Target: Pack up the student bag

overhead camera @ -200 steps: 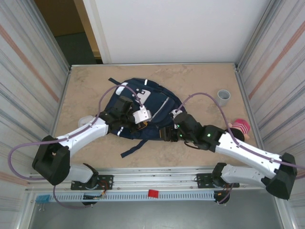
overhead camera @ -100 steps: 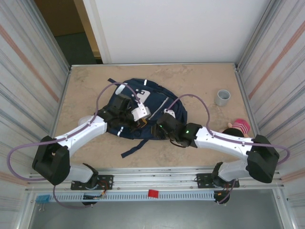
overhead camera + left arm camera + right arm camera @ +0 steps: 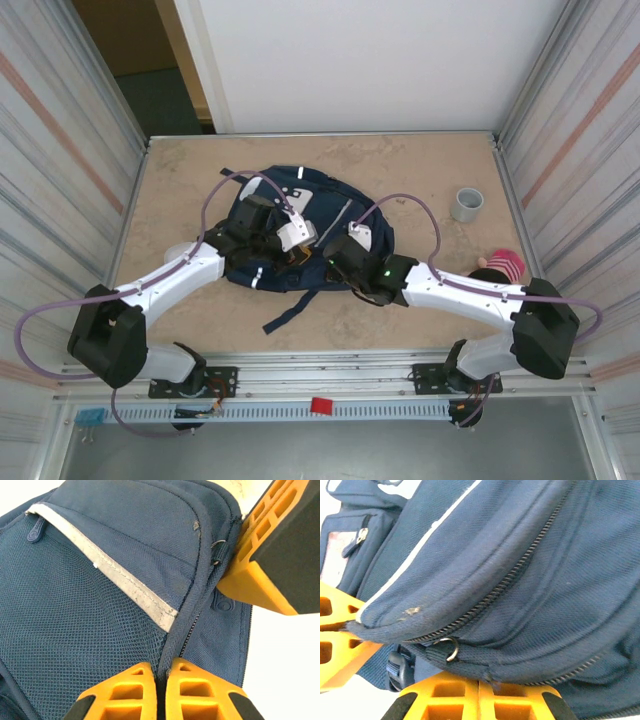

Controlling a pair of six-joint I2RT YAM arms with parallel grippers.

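The student bag (image 3: 325,205), a navy backpack with pale stripes and white patches, lies in the middle of the table. My left gripper (image 3: 292,250) (image 3: 161,672) is shut on a fabric seam beside a zipper (image 3: 187,630), near the mesh pocket (image 3: 75,630). From the right, my right gripper (image 3: 337,268) (image 3: 479,682) has its jaws shut, pinching the bag's lower edge just below a small metal ring (image 3: 451,649). The two grippers sit close together. An orange finger of the right one (image 3: 260,565) is visible in the left wrist view, and the left one's fingers (image 3: 335,630) are visible in the right wrist view.
A grey cup (image 3: 467,204) stands on the table at the right. A pink striped item (image 3: 503,266) lies near the right wall behind my right arm. A pale round thing (image 3: 178,254) is partly hidden under my left arm. A dark strap (image 3: 290,310) trails toward the near edge.
My right arm swung left to the bag's near edge and its jaws closed on the fabric. The bag and its strap shifted slightly. The left gripper stayed shut on the bag.
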